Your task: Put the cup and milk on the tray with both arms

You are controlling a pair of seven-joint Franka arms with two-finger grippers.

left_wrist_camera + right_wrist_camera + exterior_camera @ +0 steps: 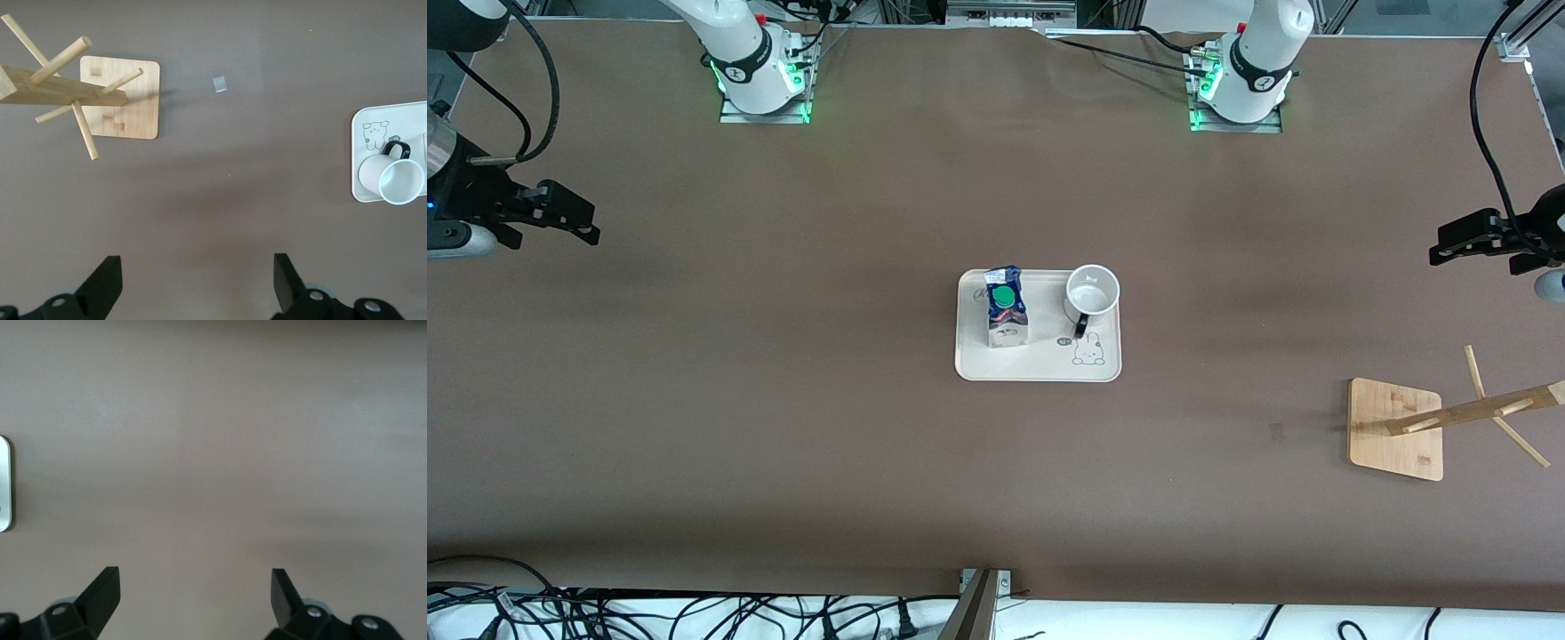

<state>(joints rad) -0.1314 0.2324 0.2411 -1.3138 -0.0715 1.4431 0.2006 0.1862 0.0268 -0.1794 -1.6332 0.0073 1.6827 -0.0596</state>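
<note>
We find the milk (1007, 307) and cup (1092, 292) upright on the tray (1040, 366) at mid-desk (783, 400). Left end effector (1463, 238) and right end effector (569, 213) hang spread, empty. We judge the carton light and crushable, best gripped by its sides; the cup rigid, breakable.

The tray (4, 483) is showing only as a thin rim sliver at the edge of the right wrist view, well away from the right gripper (195, 597). In the left wrist view its end toward the milk is running out of frame. The wooden rack (1449, 418) is being clipped by the front view's edge, and script on the milk (1007, 307) is reading too small.
</note>
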